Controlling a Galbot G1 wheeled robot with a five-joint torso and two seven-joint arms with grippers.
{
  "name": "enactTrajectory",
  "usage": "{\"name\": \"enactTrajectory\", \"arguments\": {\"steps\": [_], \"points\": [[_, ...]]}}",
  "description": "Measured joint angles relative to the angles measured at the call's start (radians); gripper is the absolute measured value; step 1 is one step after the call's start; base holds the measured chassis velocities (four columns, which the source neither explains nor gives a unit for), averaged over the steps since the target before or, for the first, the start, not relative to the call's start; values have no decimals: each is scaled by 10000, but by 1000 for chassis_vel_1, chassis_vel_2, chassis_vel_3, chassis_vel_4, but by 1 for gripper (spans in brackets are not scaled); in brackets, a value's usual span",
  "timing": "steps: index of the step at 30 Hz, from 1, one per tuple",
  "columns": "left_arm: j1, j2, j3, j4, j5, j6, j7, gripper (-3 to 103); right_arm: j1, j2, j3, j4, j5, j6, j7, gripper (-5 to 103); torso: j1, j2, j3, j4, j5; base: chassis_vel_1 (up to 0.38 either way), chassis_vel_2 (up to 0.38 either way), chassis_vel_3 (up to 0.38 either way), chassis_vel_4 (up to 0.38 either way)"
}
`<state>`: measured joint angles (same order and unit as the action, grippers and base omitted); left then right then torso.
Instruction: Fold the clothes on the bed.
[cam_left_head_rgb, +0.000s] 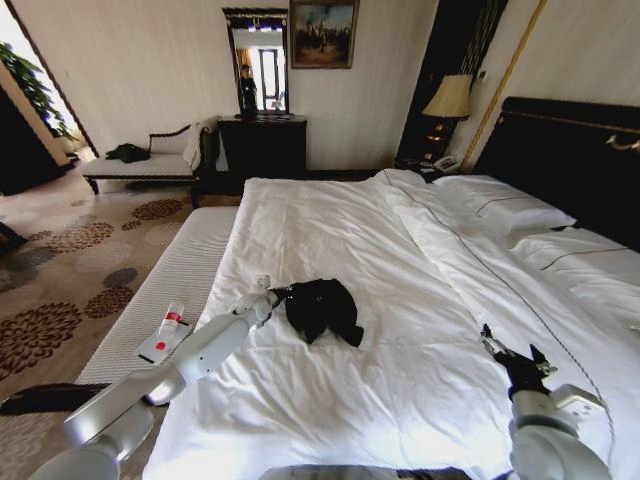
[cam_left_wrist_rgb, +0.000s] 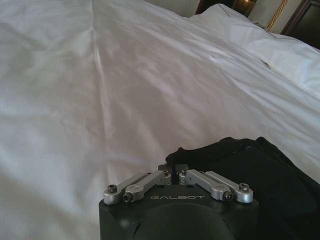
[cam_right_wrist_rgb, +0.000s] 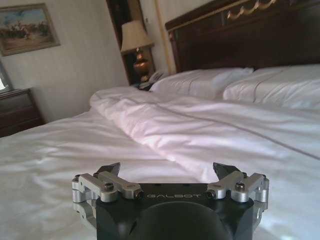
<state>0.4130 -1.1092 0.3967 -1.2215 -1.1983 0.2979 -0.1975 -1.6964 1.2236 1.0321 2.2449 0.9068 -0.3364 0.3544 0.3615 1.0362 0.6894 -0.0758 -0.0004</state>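
The clothes (cam_left_head_rgb: 322, 306) lie as a small crumpled black heap on the white bed (cam_left_head_rgb: 400, 240), near its left side. My left gripper (cam_left_head_rgb: 279, 294) reaches in from the left and is shut on the heap's left edge. In the left wrist view the black fabric (cam_left_wrist_rgb: 250, 170) bunches between the closed fingertips of the left gripper (cam_left_wrist_rgb: 172, 173). My right gripper (cam_left_head_rgb: 512, 356) hovers open over the duvet at the lower right, well apart from the clothes. In the right wrist view, the right gripper (cam_right_wrist_rgb: 167, 171) has nothing between its spread fingers.
A folded-back duvet ridge (cam_left_head_rgb: 440, 240) runs alongside the pillows (cam_left_head_rgb: 500, 205) and dark headboard (cam_left_head_rgb: 570, 150). A ribbed white bench (cam_left_head_rgb: 170, 290) along the bed's left side holds a small white-and-red item (cam_left_head_rgb: 165, 336). A chaise (cam_left_head_rgb: 150, 160), dresser (cam_left_head_rgb: 262, 145) and lamp (cam_left_head_rgb: 448, 100) stand behind.
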Motion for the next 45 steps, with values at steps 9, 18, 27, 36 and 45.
{"name": "enactTrajectory", "arguments": {"steps": [9,18,27,36,45], "points": [[-40,45,67,-166,-70,-3,-182,2,2769,-3478,-687,-2423,4760,-2532,168,100,3,-1,2,2,1,0,0,0,0],[54,164,62,-551,-142,-76,-208,2,6137,-4014,-3705,-4829,6927,-3284,-660,100,1,-1,1,8,-1,0,0,0,0],[330,266,80,-714,-134,-109,-312,2,9253,-3378,-6574,-7265,6988,-3917,-1517,100,2,-2,1,0,-2,0,0,0,0],[581,264,5,-726,-55,-190,-404,2,11128,-2138,-8143,-9521,5814,-3885,-2035,100,3,-2,1,0,-5,0,0,0,0],[646,337,-66,-792,-79,-209,-403,2,11163,-1185,-8168,-10409,5102,-3847,-2306,100,1,-1,0,2,-4,0,0,0,0]]}}
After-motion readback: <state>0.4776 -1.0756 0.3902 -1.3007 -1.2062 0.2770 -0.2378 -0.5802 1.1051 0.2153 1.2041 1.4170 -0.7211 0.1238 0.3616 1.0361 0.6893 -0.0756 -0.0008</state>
